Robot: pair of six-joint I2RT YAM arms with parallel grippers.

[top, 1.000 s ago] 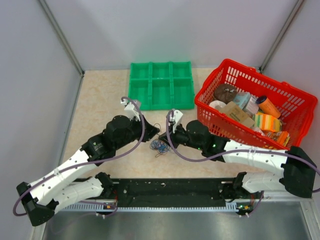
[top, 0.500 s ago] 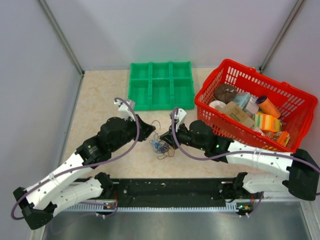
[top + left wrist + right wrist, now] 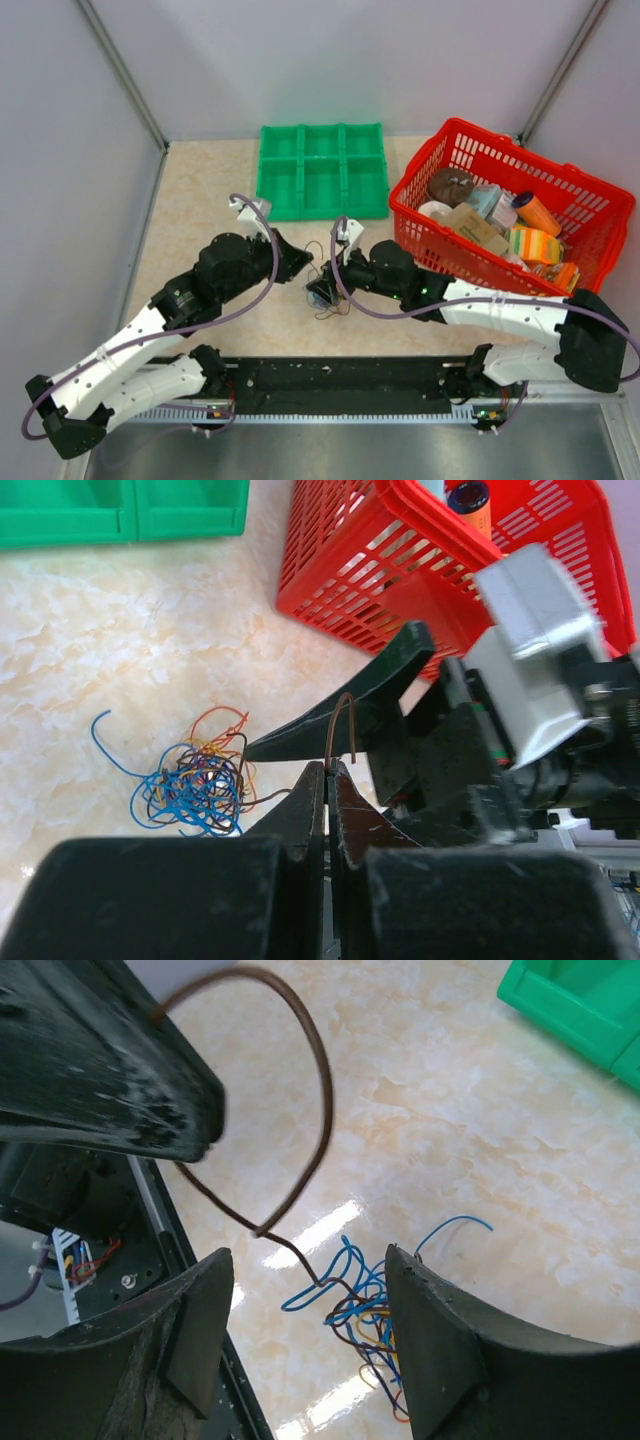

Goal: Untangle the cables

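Cables [image 3: 320,293] on table [image 3: 200,220] (towards its near edge), tray [image 3: 322,185] behind them — basket [image 3: 478,148] to their right, goods [image 3: 480,226] inside

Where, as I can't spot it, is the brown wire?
Left wrist view, centre: the brown wire sticks up from the shut left gripper, beside the right gripper, trailing into the tangle.

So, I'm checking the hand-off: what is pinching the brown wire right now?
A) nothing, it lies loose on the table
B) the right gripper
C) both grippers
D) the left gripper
D: the left gripper is shut on the brown wire, while the right gripper stands open above the tangle.
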